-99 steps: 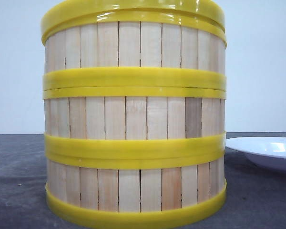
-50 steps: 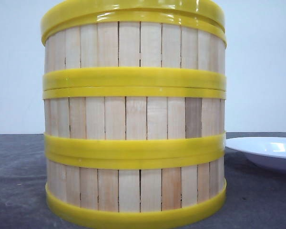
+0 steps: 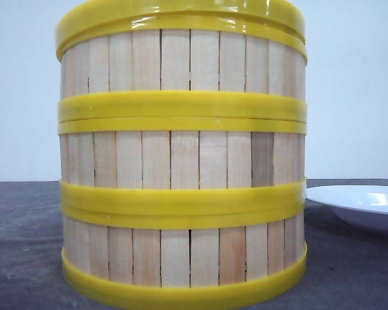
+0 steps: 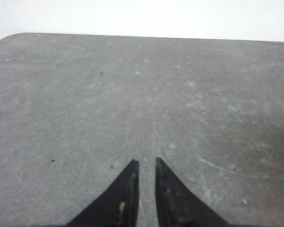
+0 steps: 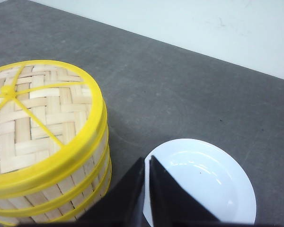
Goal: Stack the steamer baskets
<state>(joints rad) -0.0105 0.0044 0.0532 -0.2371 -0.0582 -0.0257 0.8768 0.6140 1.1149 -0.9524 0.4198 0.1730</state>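
Steamer baskets [image 3: 181,161] with pale wooden-slat walls and thick yellow plastic rims stood three high in one aligned column on the grey table [image 3: 19,245]. A flat woven-bamboo lid with yellow rim [image 5: 35,118] capped the column. A round white plate [image 5: 203,182] lay just beside it. The left gripper [image 4: 146,163] was nearly closed, empty, above bare table. The right gripper [image 5: 146,161] was closed, empty, over the plate's edge.

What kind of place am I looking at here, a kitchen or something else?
Probably a test bench or lab rather than a kitchen: a bare grey tabletop against a plain white wall, holding only stacked steamer baskets with a woven lid and an empty white plate. No stove or food shows.
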